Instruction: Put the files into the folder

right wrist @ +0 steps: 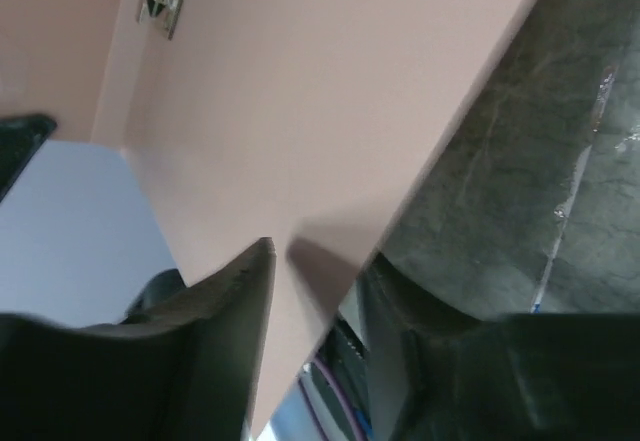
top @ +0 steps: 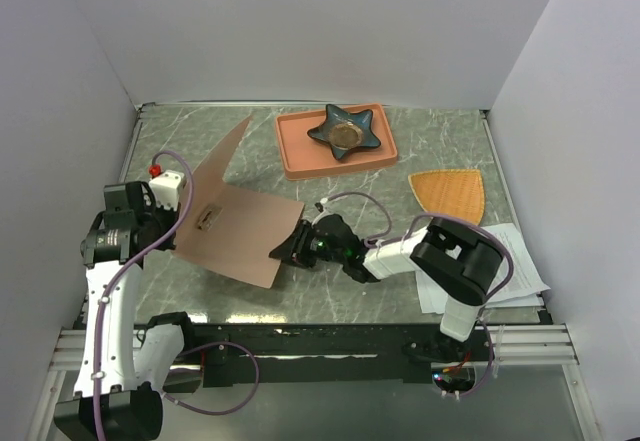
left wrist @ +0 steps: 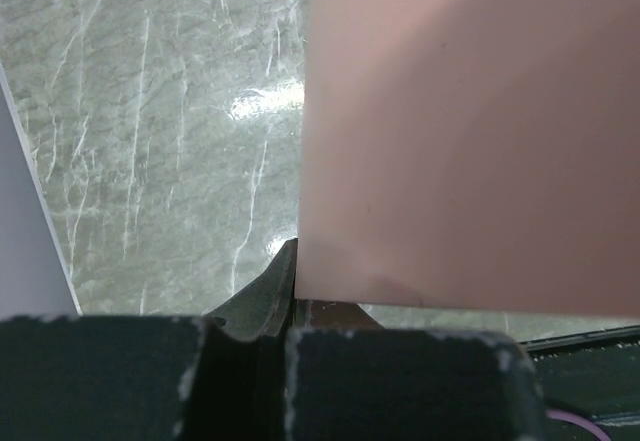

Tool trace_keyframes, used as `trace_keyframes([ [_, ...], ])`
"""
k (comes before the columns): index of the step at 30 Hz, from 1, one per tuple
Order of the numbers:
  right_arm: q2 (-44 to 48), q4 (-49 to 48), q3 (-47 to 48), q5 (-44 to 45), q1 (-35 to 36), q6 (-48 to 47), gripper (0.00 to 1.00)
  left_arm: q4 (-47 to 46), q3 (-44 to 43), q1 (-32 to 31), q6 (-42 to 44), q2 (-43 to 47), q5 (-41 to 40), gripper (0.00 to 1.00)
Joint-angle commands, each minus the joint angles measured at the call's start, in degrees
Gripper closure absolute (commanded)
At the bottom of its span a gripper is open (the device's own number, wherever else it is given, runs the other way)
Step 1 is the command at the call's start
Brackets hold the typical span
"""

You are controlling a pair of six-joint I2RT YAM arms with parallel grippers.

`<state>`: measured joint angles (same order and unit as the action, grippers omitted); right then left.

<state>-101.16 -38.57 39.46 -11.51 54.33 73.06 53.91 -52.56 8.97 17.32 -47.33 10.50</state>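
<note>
Folder stands open on the desk. Its raised cover is clenched in the left gripper at the folder's left side, and its lower leaf is raised off the desk at its right edge. At that leaf's right edge the card is straddled by the right gripper; whether it is clamped cannot be told. Files lie well right of the folder, partly under the right arm, which is the nearer one. Bare marble lies between.

The folder is plain pinkish-brown, with a silver clip. The tabletop is grey-green marble with white veins. The tray is salmon-orange, the star dish dark blue with a brown centre, the mat woven orange and the files white.
</note>
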Motion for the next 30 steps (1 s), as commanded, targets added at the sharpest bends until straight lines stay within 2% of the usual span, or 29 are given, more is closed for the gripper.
trace_keyframes([
  [1, 4.0, -2.2, 0.8, 1.0, -1.0, -1.8, 0.77, 1.1, -4.5, 0.1, -1.4, 0.9, 3.4, 0.99],
  [2, 5.8, 1.8, 1.5, 1.8, -1.1, -6.1, 0.84, 1.4, -5.2, 0.2, -1.7, 0.7, 3.6, 0.99],
  [3, 9.9, 6.4, 2.4, 4.1, -1.1, -8.9, 0.95, 1.4, -5.5, 0.1, -1.9, 0.5, 3.2, 0.99],
  [4, 11.9, 16.8, 3.4, 6.0, -1.0, -11.9, 1.0, 1.8, -5.9, 0.2, -2.0, 0.3, 3.0, 0.99],
  [6, 17.0, 23.6, 5.7, 8.7, -1.0, -19.2, 1.0, 2.2, -6.8, 0.2, -2.2, 0.2, 2.8, 0.89],
  [7, 18.7, 29.5, 6.4, 9.5, -1.1, -24.2, 1.0, 2.1, -7.0, 0.1, -2.4, 0.3, 2.3, 0.76],
  [9, 23.1, 35.6, 7.5, 11.4, -1.0, -29.2, 1.0, 2.1, -7.0, 0.1, -2.6, 0.7, 1.9, 0.68],
  [11, 27.2, 43.0, 8.7, 13.2, -1.1, -35.8, 1.0, 1.6, -6.7, 0.1, -3.0, 1.0, 0.8, 0.45],
  [13, 29.9, 45.9, 9.1, 13.9, -1.1, -40.9, 1.0, 1.2, -6.1, 0.1, -3.0, 1.5, -0.4, 0.04],
  [17, 34.1, 53.4, 10.1, 14.1, -1.1, -46.1, 1.0, 0.3, -5.7, 0.1, -2.9, 3.0, -4.3, 0.04],
  [21, 34.5, 54.7, 9.8, 12.7, -1.1, -47.3, 1.0, 0.4, -8.9, 0.1, -2.4, 4.9, -7.2, 0.04],
  [26, 32.6, 59.5, 10.0, 13.3, -1.1, -45.3, 1.0, 1.5, -13.4, 0.0, -1.4, 3.9, -4.4, 0.04],
  [30, 35.0, 63.1, 6.6, 14.4, -1.2, -41.9, 1.0, 1.0, -14.2, 0.1, -0.3, 0.8, -0.9, 0.04],
])
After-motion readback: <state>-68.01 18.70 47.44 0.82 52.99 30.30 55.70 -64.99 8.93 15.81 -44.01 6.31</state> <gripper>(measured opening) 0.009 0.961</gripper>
